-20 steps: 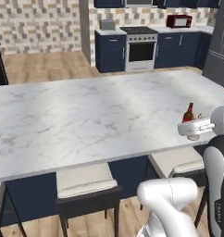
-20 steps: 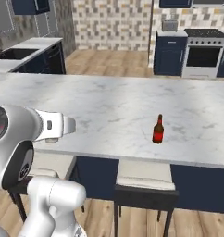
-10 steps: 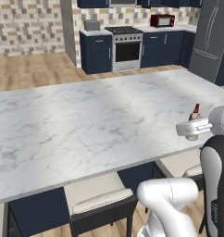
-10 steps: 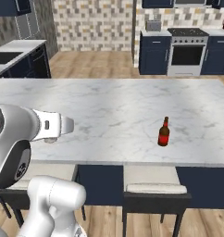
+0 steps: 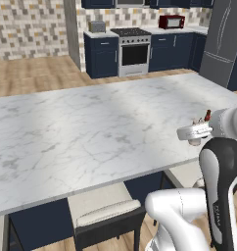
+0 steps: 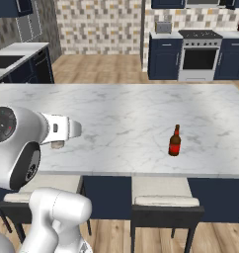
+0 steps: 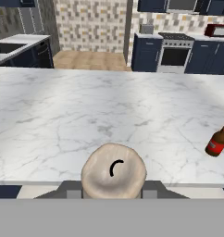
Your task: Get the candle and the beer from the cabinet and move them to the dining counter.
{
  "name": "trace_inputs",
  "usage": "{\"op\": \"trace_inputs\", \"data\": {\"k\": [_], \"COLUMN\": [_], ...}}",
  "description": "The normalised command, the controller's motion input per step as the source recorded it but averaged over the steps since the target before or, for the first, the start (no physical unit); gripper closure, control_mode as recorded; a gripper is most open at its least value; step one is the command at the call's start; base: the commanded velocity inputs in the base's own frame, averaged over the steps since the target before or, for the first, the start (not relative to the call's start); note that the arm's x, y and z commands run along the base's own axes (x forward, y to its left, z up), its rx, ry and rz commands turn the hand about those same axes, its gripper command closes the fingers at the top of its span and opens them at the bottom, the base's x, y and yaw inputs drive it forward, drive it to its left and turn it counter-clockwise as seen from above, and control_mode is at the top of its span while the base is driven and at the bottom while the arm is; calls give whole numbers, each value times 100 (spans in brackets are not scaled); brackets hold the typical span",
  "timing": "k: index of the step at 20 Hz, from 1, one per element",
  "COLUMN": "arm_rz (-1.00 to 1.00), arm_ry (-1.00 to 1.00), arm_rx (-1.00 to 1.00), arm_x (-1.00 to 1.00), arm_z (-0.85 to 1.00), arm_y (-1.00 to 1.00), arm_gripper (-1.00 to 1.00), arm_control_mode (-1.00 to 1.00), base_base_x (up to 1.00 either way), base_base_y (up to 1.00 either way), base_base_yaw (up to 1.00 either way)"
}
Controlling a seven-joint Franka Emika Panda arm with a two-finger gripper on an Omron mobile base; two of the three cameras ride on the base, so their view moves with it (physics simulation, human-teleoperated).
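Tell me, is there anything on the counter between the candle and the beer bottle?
No. In the hand view, only bare marble of the dining counter lies between the candle and the beer.

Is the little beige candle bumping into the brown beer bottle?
Apart. In the hand view, the small beige candle stub sits at the bottom between the gripper fingers, while the brown glass beer bottle stands away to one side, bare white marble counter between them.

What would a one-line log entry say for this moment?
beer: upright on dining counter | candle: held in end effector, near counter's front edge | stage: candle not yet placed
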Motion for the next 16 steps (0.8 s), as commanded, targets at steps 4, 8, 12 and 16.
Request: {"op": "trace_inputs", "data": {"k": [4, 8, 12, 16], "arm_rz": [0, 3, 10, 25], "arm_ry": [-2, -4, -10, -6], "arm_rx": [-3, 0, 0, -2], "arm_x": [68, 68, 53, 27], "arm_z": [-48, -45, -49, -48], "arm_y": [22, 14, 2, -1], "arm_gripper": [100, 100, 100, 100], "arm_control_mode": [-100, -100, -100, -100], "base_base_x": [0, 0, 0, 0], "base_base_y": [0, 0, 0, 0], "base_base_yaw": [0, 0, 0, 0]}}
